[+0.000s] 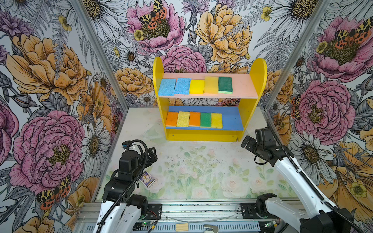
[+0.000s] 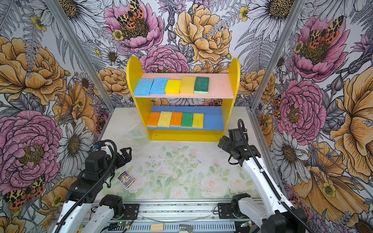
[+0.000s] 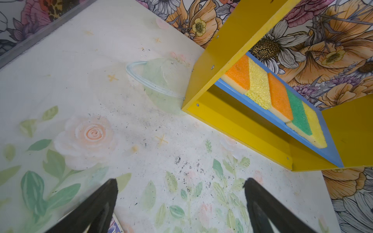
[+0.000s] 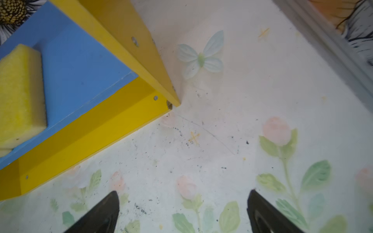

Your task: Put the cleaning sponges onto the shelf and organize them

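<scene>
The shelf (image 1: 245,113) (image 2: 228,113) stands at the back of the table in both top views. Its pink upper board (image 1: 240,86) holds several cleaning sponges in a row: two light blue (image 1: 167,87), two yellow (image 1: 197,86) and one dark green (image 1: 225,85). Another row of several lies on the blue lower board (image 1: 232,119): orange (image 1: 172,119), yellow, orange, green (image 1: 205,119), yellow (image 4: 20,96). My left gripper (image 1: 152,154) (image 3: 181,181) is open over bare table, left of the shelf's front. Open and empty too, my right gripper (image 1: 247,142) (image 4: 183,192) hovers by the shelf's front right corner.
A small purple printed card packet (image 1: 147,179) lies on the table beside my left arm. A pale wooden block (image 1: 181,227) rests on the front rail. Flowered walls close in the left, right and back sides.
</scene>
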You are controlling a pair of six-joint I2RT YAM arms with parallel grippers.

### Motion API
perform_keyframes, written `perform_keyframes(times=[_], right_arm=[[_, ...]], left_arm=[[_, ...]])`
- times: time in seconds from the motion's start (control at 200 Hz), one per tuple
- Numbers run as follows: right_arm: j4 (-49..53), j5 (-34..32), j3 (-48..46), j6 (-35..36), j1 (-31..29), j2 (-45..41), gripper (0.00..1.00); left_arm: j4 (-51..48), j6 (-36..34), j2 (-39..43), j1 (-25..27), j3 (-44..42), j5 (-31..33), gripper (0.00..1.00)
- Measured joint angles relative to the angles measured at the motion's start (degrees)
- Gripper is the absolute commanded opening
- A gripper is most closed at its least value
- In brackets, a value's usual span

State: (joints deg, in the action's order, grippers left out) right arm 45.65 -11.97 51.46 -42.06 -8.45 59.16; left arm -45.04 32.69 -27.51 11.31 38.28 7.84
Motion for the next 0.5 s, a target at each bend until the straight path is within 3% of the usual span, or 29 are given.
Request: perform_keyframes(times=[0.205,0.5], right_arm=[[-3.3,-15.3,0.2,2.7,5.9,1.9,1.0],[-29.8,-19.3,-3.9,7.7,13.3,12.0,0.99]], left_arm=[[-0.7,0.4,-0.7,-0.3,-0.6,5.9,0.99],[3.0,-3.2,-7.6,-3.8,-1.0,13.1,0.99]])
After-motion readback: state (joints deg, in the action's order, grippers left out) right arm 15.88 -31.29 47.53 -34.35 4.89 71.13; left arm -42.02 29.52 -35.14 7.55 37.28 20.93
